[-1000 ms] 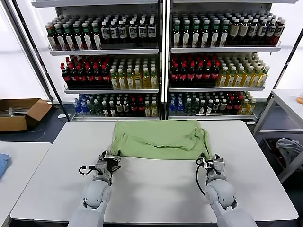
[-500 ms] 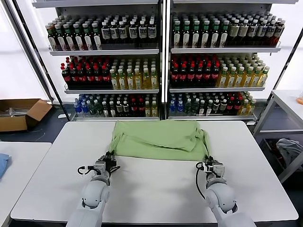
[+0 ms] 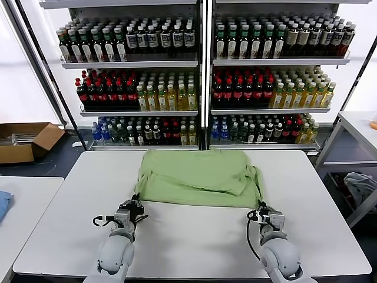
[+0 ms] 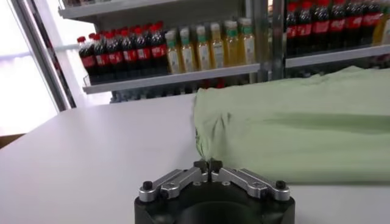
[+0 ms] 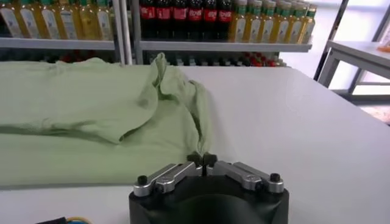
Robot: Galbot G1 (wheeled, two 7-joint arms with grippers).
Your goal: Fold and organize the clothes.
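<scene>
Green polo shirt [image 3: 197,177] folded; fingers [image 4: 200,165] closed near hem.

table near edge: bare white table [image 3: 194,236] between left gripper [image 3: 131,206] and right gripper [image 3: 265,213]
far side: green shirt [image 3: 197,175] covers it
behind table: bottle shelves [image 3: 203,88] block reach

A white worktop [image 3: 194,236] fills the foreground, and behind it stand tall shelves [image 3: 200,62] packed with bottles [image 3: 247,88] — dark, red-capped, yellow and green, row upon row. An open cardboard box [image 3: 26,141] sits on the dark floor [image 3: 65,156] at the left. A second white table [image 3: 359,127] stands at the right — bright light washes the walls on both sides.
</scene>
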